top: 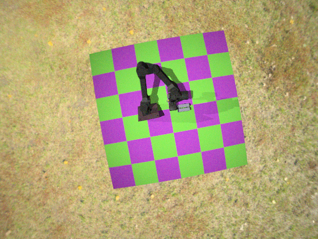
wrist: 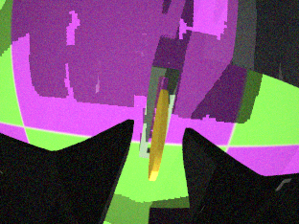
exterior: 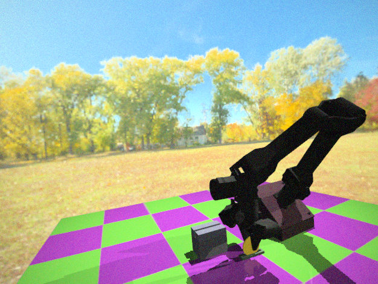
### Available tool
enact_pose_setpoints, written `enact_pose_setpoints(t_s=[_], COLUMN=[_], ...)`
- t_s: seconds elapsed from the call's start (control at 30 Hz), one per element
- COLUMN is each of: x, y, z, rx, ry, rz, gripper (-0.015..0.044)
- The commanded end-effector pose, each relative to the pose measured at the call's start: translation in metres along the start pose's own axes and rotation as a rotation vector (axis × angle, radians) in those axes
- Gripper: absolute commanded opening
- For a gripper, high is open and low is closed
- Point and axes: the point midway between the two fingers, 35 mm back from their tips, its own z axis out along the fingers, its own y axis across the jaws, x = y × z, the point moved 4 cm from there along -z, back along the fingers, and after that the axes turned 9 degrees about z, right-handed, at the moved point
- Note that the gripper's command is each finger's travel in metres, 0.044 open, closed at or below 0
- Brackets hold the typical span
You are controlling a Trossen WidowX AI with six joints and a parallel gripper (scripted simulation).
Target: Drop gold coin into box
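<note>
A checkered worktop [top: 164,149] of green and purple squares lies on dry, yellowish grass; the exterior view adds autumn trees, a distant house and blue sky behind it.

From the top, the arm [top: 154,77] arches from its base over to the box [top: 184,107], and the coin cannot be made out under the wrist. The exterior view shows what the top hides: the coin [exterior: 247,246] stands on edge in its holder [exterior: 252,253], just right of the box [exterior: 209,240], with the tool [exterior: 253,241] lowered right over it and covering its upper part. The wrist view looks straight down the coin's thin rim [wrist: 159,135], a gold sliver standing upright in the holder [wrist: 152,106] between the two dark fingers, each of which stands apart from it with worktop showing in the gaps.

The tool [wrist: 159,154] is partly spread and grips nothing; its jaws sit on either side of the coin without touching.

The box is shut, its slot [exterior: 207,226] a dark line along the lid; what is inside cannot be seen. The holder carries the coin.
</note>
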Motion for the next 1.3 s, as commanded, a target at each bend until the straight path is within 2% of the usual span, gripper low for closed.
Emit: enact_pose_setpoints(t_s=[0.0, 0.23, 0.43, 0.8, 1.27], x=[0.001, 0.002, 0.002, 0.002, -0.004], y=[0.000, 0.000, 0.000, 0.000, -0.001], z=[0.006, 0.015, 0.015, 0.013, -0.019], rx=[-0.005, -0.007, -0.007, -0.007, 0.001], ry=[0.002, 0.003, 0.003, 0.003, 0.000], rz=[0.004, 0.004, 0.004, 0.004, 0.005], gripper=[0.0161, 0.0161, 0.0003, 0.0000, 0.0000])
